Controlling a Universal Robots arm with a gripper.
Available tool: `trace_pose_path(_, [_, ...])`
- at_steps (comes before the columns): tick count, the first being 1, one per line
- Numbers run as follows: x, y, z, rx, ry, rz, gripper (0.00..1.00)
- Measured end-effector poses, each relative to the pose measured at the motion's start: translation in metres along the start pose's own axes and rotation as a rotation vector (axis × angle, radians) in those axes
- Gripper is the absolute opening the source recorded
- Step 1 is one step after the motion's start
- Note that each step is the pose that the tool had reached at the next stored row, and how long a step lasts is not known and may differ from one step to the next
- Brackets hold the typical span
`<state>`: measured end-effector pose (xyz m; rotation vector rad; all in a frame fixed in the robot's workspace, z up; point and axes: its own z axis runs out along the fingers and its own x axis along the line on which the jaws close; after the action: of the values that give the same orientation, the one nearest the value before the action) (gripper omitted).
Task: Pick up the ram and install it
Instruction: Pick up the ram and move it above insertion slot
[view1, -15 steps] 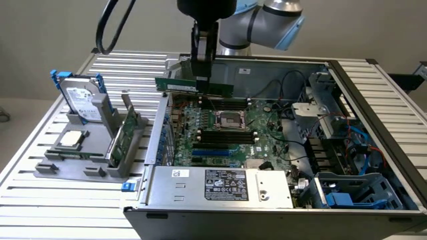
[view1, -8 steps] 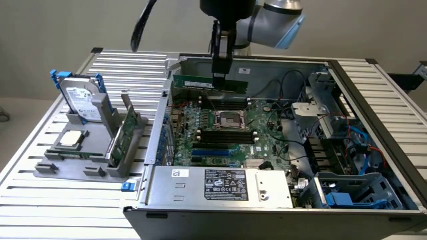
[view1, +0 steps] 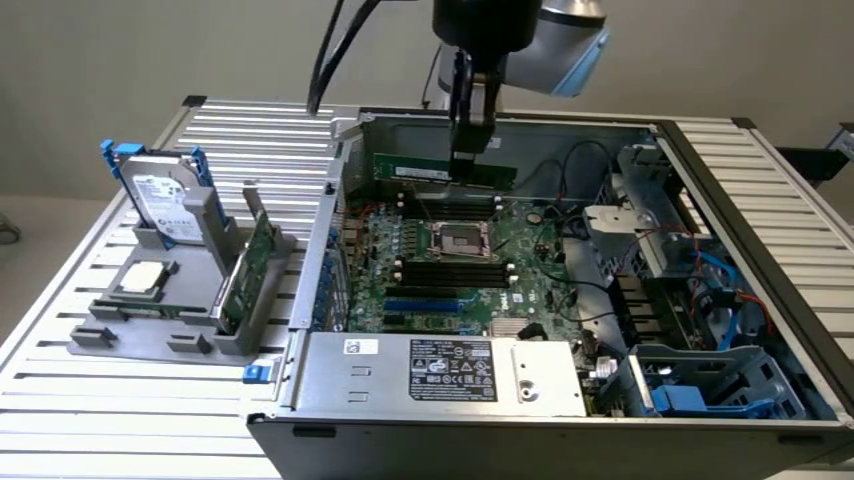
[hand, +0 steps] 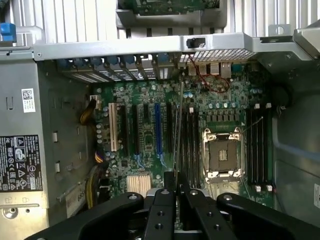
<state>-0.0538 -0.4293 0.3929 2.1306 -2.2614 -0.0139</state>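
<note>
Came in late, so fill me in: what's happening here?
The robot arm's gripper is shut on the ram, holding it on edge above the motherboard inside the open computer case. It hangs roughly over the memory slots beside the processor socket and is not yet seated.

Beige bg wall (view1: 134, 50), slatted metal tbl (view1: 134, 400)
</note>
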Motion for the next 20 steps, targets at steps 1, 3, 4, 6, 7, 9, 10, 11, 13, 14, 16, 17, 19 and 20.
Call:
trace_pose_path(1, [-0.001,-0.0011,0.0018,0.0001,-0.0001,-0.001,0.14])
trace_pose_path(3, [-0.003,-0.0026,0.0054,0.0001,0.0,-0.005,0.14])
trace_pose_path(4, [-0.004,-0.0033,0.0071,0.0001,0.0003,-0.008,0.14])
trace_pose_path(6, [-0.006,-0.0047,0.0107,0.0003,0.0004,-0.013,0.14])
trace_pose_path(7, [-0.006,-0.0054,0.0124,0.0003,0.0004,-0.015,0.14])
trace_pose_path(9, [-0.008,-0.0076,0.0157,0.0004,-0.0002,-0.017,0.14])
trace_pose_path(10, [-0.009,-0.0089,0.0172,0.0004,-0.001,-0.018,0.14])
trace_pose_path(11, [-0.011,-0.01,0.0187,0.0004,-0.0012,-0.018,0.14])
trace_pose_path(13, [-0.014,-0.012,0.0221,0.0004,-0.0014,-0.019,0.14])
trace_pose_path(14, [-0.016,-0.0128,0.0239,0.0003,-0.0016,-0.019,0.14])
trace_pose_path(16, [-0.019,-0.0144,0.0271,0.0004,-0.002,-0.02,0.14])
trace_pose_path(17, [-0.02,-0.015,0.0286,0.0004,-0.0024,-0.021,0.14])
trace_pose_path(19, [-0.022,-0.0162,0.0317,0.0006,-0.0035,-0.022,0.14])
trace_pose_path(20, [-0.023,-0.0167,0.033,0.0006,-0.0042,-0.023,0.14])
